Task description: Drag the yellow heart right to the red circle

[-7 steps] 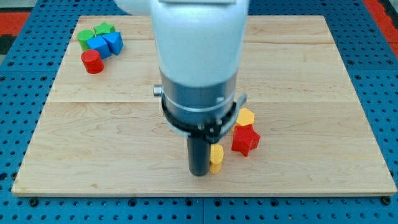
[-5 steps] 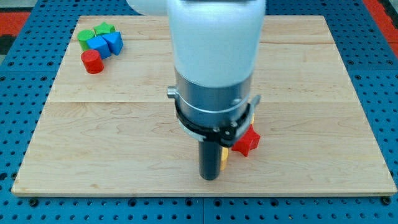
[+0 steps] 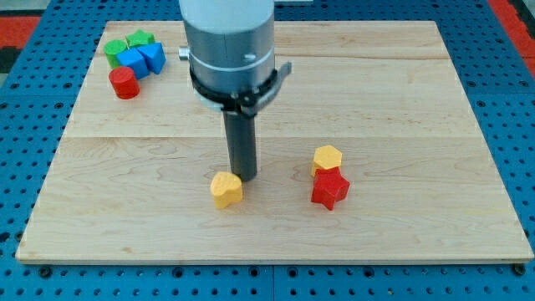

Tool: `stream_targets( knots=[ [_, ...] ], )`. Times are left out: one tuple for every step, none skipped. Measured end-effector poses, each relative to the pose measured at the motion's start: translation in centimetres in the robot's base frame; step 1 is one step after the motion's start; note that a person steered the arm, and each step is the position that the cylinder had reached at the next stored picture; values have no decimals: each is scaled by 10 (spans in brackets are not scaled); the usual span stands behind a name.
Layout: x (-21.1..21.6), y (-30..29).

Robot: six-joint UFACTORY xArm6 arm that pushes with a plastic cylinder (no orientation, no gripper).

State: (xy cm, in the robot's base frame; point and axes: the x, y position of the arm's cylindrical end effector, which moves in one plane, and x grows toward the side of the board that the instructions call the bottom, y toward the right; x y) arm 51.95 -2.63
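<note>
Serving as end effector, my tip (image 3: 244,176) has nothing to open or close and holds nothing; it stands on the counter (image 3: 401,100) just at the upper right of the yellow heart (image 3: 226,190), touching or nearly so. In the single camera view, the red circle (image 3: 124,83) sits far off at the view's upper left, beside two blue blocks (image 3: 140,58) and a green block (image 3: 127,43). A yellow hexagon (image 3: 328,158) and red star (image 3: 329,189) lie to the view's right. Judging by that gap, the heart is well apart from the circle, so about two thirds of the drag remains.
</note>
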Motion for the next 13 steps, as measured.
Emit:
stream_targets(
  knots=[
    [35, 7],
    [40, -33],
    [-9, -103],
    [-24, -118],
    [-6, -116],
    [-25, -76],
    [-54, -50],
    [-67, -43],
    [-53, -27],
    [-59, 1],
    [-105, -12],
    [-137, -66],
    [-103, -53]
  ],
)
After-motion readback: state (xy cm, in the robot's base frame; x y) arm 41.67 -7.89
